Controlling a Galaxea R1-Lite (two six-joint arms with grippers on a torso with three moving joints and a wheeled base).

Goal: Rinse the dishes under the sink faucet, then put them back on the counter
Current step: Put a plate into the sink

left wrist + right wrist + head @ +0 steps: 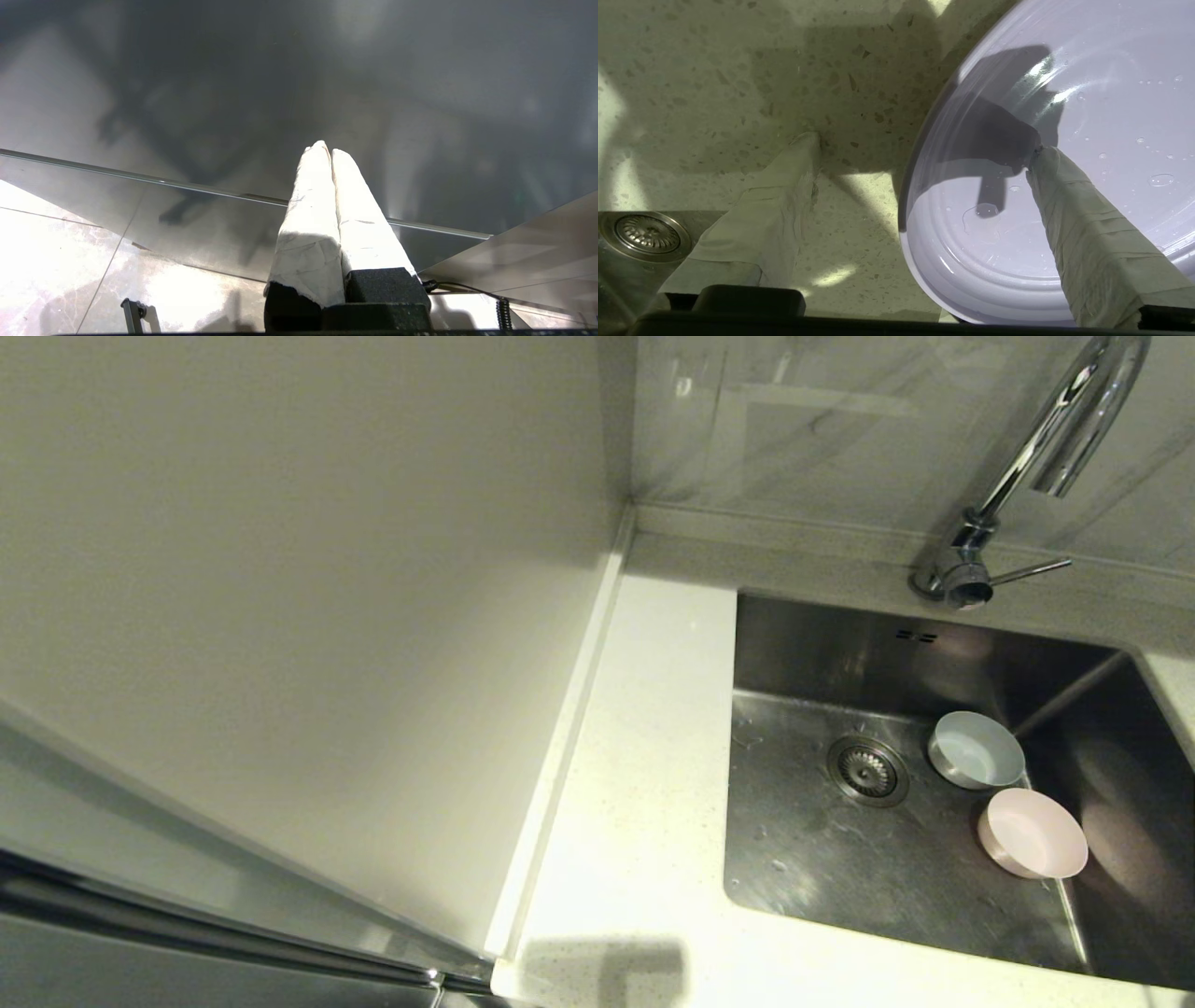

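In the right wrist view the wet lilac plate (1087, 116) lies on the speckled counter (738, 70). My right gripper (924, 147) is open and straddles the plate's rim: one taped finger (784, 186) is over the counter, the other (1083, 224) over the plate's inside. Neither the plate nor that gripper shows in the head view. There, the blue-grey bowl (976, 749) and the pink bowl (1032, 833) rest in the sink (840, 653), to the right of the drain (866, 769). The faucet (1046, 439) rises behind the sink. My left gripper (329, 150) is shut and empty, parked away from the sink.
White counter (644, 756) runs left of the sink, bounded by a raised edge strip (560, 747) and a tall pale panel (280, 569). The faucet's thin lever (1027, 571) sticks out to the right. The drain strainer (644, 231) shows beside the right gripper.
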